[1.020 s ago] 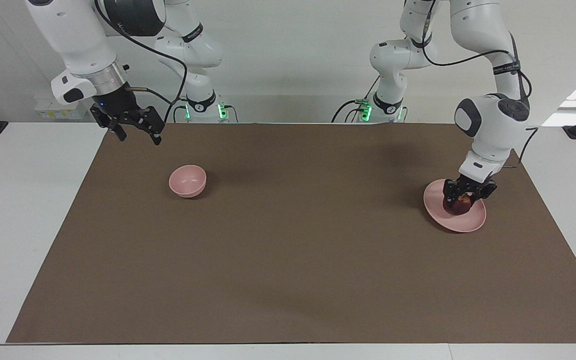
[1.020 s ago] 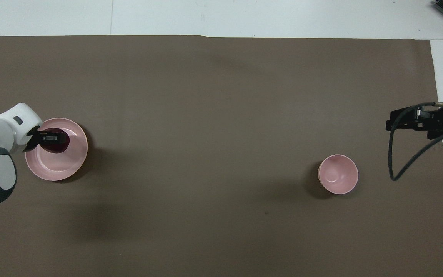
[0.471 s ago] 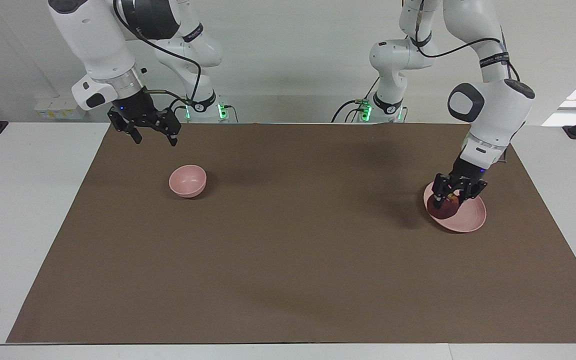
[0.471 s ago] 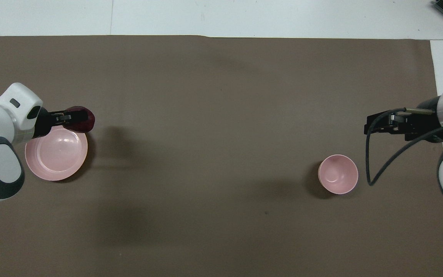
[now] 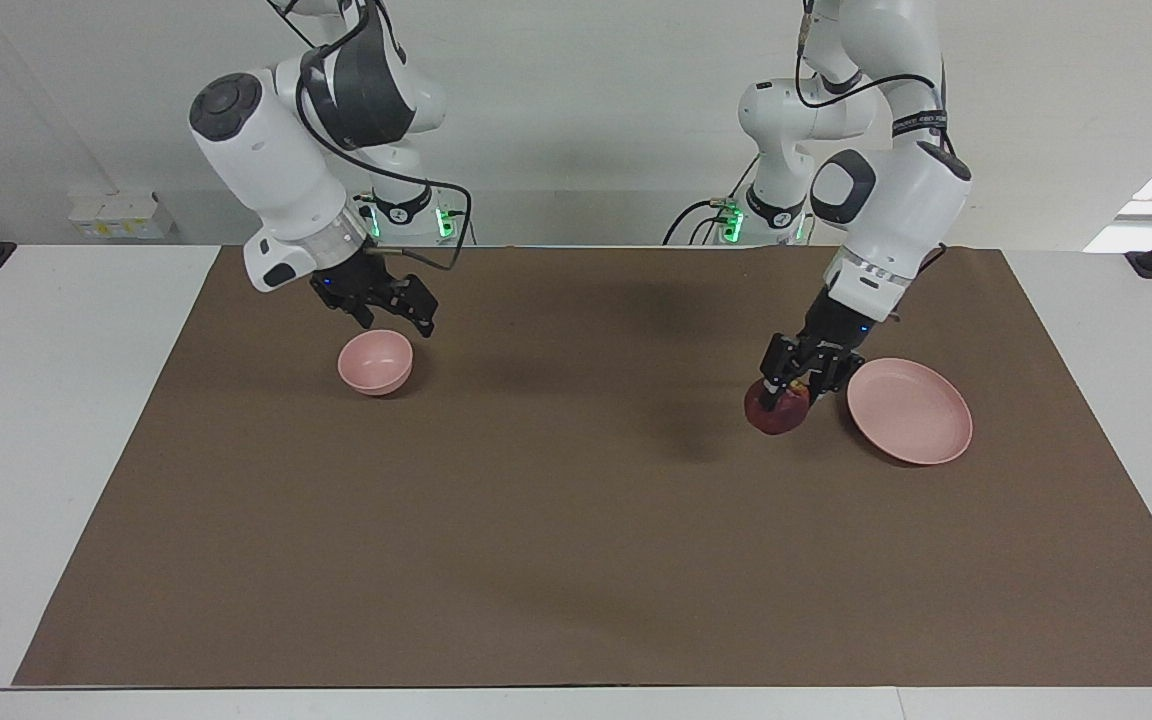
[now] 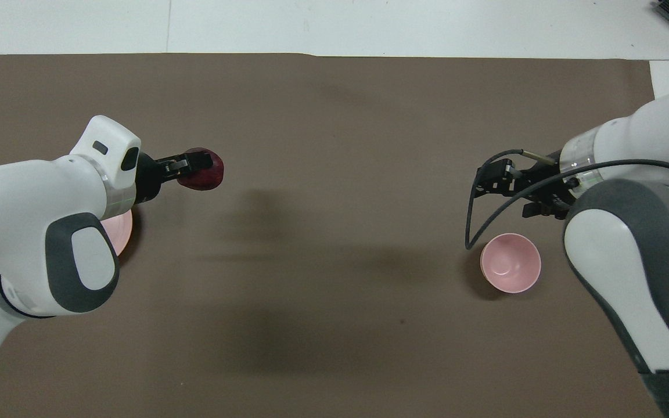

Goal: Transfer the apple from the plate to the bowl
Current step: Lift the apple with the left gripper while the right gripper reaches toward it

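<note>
Overhead view: plate (image 6: 124,235) mostly hidden under left arm, left end effector (image 6: 186,168) clamped on apple (image 6: 202,176), right end effector (image 5: 394,318) apart.

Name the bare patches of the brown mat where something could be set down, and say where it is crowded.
Bare: the wide stretch between the bowl and the plate, and the whole strip farthest from the robots. Crowded: around the bowl, near the open right hand, and beside the plate, where the left hand holds the apple.

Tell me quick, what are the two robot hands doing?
Left gripper: shut on the small dark red apple, in the air.
Right gripper: open, empty, beside the small deep pink bowl.
</note>
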`<state>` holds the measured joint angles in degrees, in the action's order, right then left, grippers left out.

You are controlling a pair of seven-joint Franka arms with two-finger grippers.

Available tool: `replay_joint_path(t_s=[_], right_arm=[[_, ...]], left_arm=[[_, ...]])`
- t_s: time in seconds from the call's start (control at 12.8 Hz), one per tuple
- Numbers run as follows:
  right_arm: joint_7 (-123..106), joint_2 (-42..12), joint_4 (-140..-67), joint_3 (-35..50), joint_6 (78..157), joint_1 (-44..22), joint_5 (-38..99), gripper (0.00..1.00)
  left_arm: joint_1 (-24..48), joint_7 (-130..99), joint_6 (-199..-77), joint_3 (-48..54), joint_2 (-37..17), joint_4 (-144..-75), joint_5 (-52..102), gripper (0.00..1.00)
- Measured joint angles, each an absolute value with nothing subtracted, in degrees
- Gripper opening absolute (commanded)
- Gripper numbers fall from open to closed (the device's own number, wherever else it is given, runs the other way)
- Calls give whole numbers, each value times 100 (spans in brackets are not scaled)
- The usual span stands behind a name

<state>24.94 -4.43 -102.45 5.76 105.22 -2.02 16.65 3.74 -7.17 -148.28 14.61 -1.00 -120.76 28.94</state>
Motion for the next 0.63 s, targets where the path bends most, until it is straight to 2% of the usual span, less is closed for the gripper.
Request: replay_joint_path(t_s=[0.31,0.63], right_arm=[[3691,-1083,-10262,580,11150,-688,2785,100],[4547,-1417,-10265,581,11713,-1010,4385,100]], left_arm=[[410,-1507,-15038,2181,-180,-11898,2952,0],[523,-1693,-15048,2344,-198,-11872,2964,0]])
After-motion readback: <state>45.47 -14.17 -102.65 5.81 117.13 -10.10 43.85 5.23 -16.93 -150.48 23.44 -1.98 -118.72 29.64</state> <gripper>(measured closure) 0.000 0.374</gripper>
